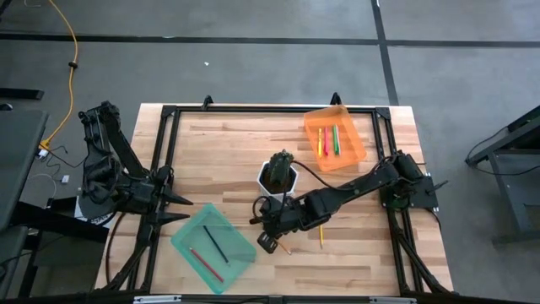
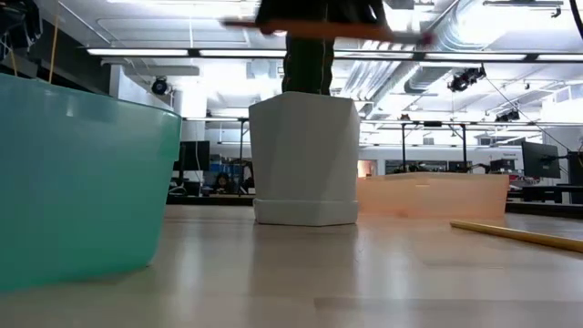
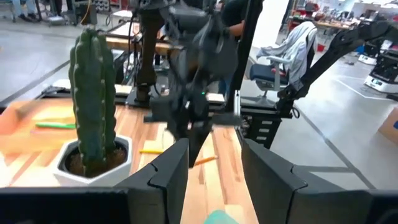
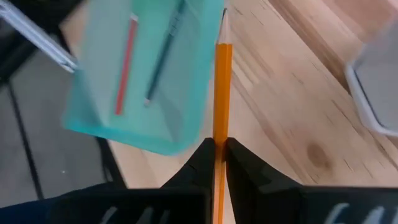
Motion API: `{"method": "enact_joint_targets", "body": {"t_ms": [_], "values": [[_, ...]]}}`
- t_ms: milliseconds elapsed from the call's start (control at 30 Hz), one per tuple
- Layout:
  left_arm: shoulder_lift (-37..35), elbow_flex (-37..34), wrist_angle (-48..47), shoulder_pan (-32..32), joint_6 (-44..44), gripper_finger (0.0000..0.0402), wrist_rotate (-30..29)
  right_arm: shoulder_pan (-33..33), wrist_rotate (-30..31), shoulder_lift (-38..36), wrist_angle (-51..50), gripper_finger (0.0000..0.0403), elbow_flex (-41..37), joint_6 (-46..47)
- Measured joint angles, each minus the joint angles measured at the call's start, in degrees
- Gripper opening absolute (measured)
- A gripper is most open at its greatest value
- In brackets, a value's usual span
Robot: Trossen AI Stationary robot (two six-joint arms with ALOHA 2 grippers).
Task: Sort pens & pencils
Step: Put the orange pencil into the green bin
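My right gripper [image 1: 272,236] hovers beside the teal tray [image 1: 213,247], shut on the orange pencil [image 4: 221,87]. A red pencil [image 4: 125,65] and a dark pencil [image 4: 164,53] lie flat in that tray. The yellow-orange pencil [image 1: 321,236] lies flat on the table, to the right of my right gripper. The pink-red, yellow and green pens [image 1: 327,140] lie in the orange tray [image 1: 354,152] at the far right. My left gripper [image 3: 214,149] is open and waits at the table's left edge, left of the teal tray. My right gripper pinches the orange pencil's shaft [image 4: 220,134] between its two fingers [image 4: 203,155]. The pointed end [image 4: 222,25] sticks out ahead of the fingers, toward the teal tray's corner. In the low view the pencil [image 2: 401,34] lies about level and is lifted well clear of the table.
A cactus in a white pot [image 1: 278,176] stands at the table's middle, just beyond my right gripper. A black frame [image 1: 164,152] runs along the table's edges. Bare wood [image 1: 363,253] lies on the near right.
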Motion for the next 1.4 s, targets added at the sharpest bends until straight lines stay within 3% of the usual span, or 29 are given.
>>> {"method": "enact_joint_targets", "body": {"t_ms": [367,767,1233,1400], "values": [[0.53,0.0,-10.22,0.0,-14.96,0.0138,0.01,-0.34,3.4,-0.09,6.73,0.001,6.25,-7.3],[7.68,0.0,-10.06,0.04,-21.54,0.0138,0.05,-1.11,4.01,-0.11,16.71,0.001,7.26,-12.98],[15.22,0.0,0.92,3.62,-22.36,0.0138,-0.99,-1.07,2.43,-0.11,27.69,0.001,7.26,-16.54],[18.38,0.0,10.01,7.37,-15.89,0.0138,3.87,-1.07,1.39,-0.11,29.95,0.001,7.22,-17.62]]}}
